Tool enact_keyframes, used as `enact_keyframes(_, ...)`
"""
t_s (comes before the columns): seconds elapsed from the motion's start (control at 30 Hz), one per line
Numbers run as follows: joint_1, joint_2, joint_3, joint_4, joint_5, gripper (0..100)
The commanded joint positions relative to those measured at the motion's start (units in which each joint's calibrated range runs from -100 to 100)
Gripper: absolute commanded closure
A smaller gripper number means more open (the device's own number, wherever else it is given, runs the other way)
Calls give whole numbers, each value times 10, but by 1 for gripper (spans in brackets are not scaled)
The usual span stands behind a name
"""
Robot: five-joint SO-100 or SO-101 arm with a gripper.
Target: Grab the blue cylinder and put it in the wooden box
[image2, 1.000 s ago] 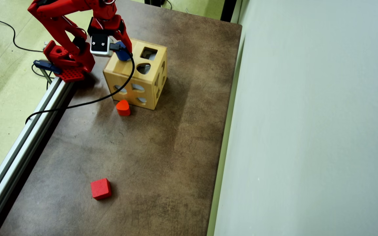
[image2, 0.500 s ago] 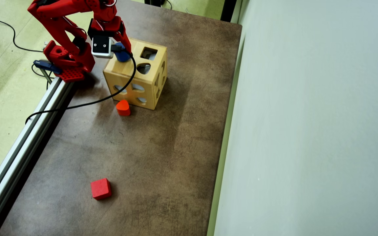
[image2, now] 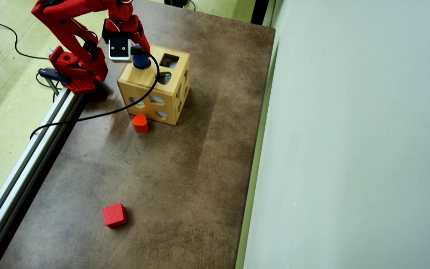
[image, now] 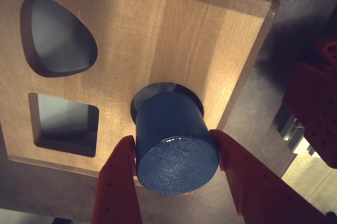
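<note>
The blue cylinder (image: 176, 153) sits between my red fingers, its far end at the round hole in the top face of the wooden box (image: 158, 40). My gripper (image: 172, 137) is shut on the cylinder, with a finger against each side. In the overhead view the gripper (image2: 140, 56) hangs over the near-left part of the box top (image2: 151, 97), and the cylinder (image2: 140, 62) shows just to the right of the wrist camera. The top face also has a square hole and a rounded-triangle hole.
An orange-red rounded block (image2: 140, 123) stands against the box's front face. A red cube (image2: 114, 215) lies far down the brown table. The arm base (image2: 77, 71) and an aluminium rail (image2: 24, 164) run along the left edge. A black cable (image2: 99, 112) drapes over the box.
</note>
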Motion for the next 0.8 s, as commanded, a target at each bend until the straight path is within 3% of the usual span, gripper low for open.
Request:
enact_keyframes(0.0, 4, -19, -10, 6, -1, 78)
enact_keyframes(0.23, 27, -20, -7, 6, 0, 67)
enact_keyframes(0.43, 27, -30, -15, 6, 1, 67)
enact_keyframes(0.77, 27, -229, -144, 6, 2, 67)
